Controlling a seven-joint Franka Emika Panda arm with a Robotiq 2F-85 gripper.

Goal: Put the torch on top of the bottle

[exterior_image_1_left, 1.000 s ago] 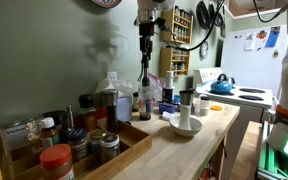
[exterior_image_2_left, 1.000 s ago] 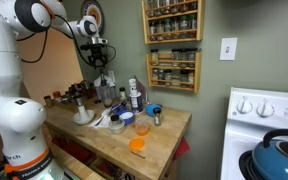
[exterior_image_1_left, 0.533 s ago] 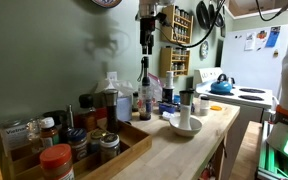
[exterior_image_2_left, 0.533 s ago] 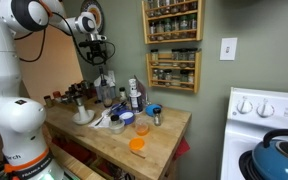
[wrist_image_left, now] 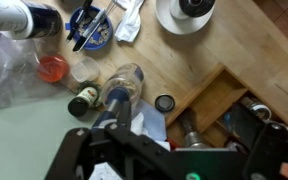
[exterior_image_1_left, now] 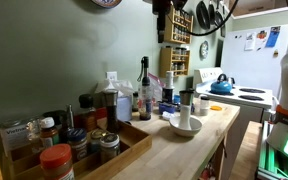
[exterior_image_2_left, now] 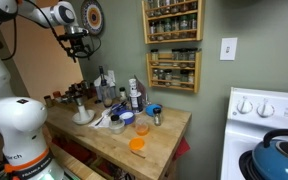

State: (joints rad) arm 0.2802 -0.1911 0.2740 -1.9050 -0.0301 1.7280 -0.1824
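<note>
Tool point(exterior_image_2_left: 76, 42) has gone way up and off to the side compared to a second ago, jaws spread, nothing in them. Torch point(exterior_image_1_left: 144, 63) is standing on top of the bottle point(exterior_image_1_left: 144, 97) on the desk point(exterior_image_1_left: 176, 152). The jar point(exterior_image_1_left: 109, 106) just beside it holds dark brown liquid, and the wooden tray point(exterior_image_1_left: 134, 146) is full of small jars.

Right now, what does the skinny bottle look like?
The bottle is narrow and see-through, with a thin neck. It stands upright on the wooden counter, near the jar of dark liquid. A slim dark torch seems to top its neck, though they are hard to tell apart. Nothing grips it.
</note>
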